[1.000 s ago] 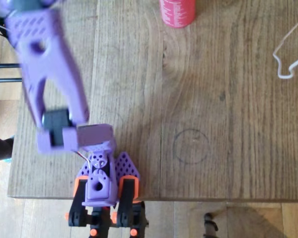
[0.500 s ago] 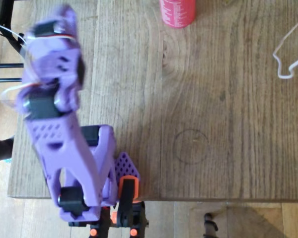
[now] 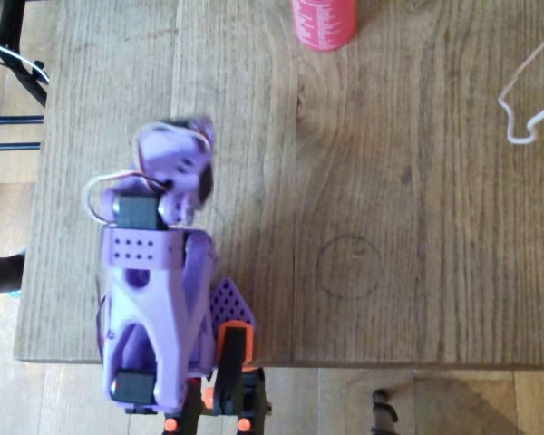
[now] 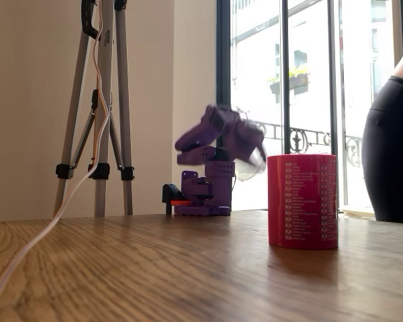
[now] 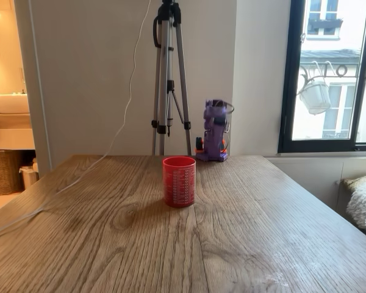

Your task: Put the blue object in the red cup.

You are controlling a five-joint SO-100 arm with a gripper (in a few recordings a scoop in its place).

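From the camera end in a fixed view, the red cup stands upright mid-surface. Well beyond it the end effector sits folded near its base, too blurred to tell whether it grips anything. The blue object can't be made out, so its direction is unknown.

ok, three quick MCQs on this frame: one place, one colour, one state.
1. Where does the red cup stand?
A. on the table
B. on the floor
C. on top of the arm

2. What colour is the arm?
A. white
B. purple
C. black

3. How does the cup stand?
A. upright
B. on its side
C. upside down

Answers: 1 A, its base rests on the wood in both fixed views. 2 B, purple in the overhead view. 3 A, its open mouth faces up.
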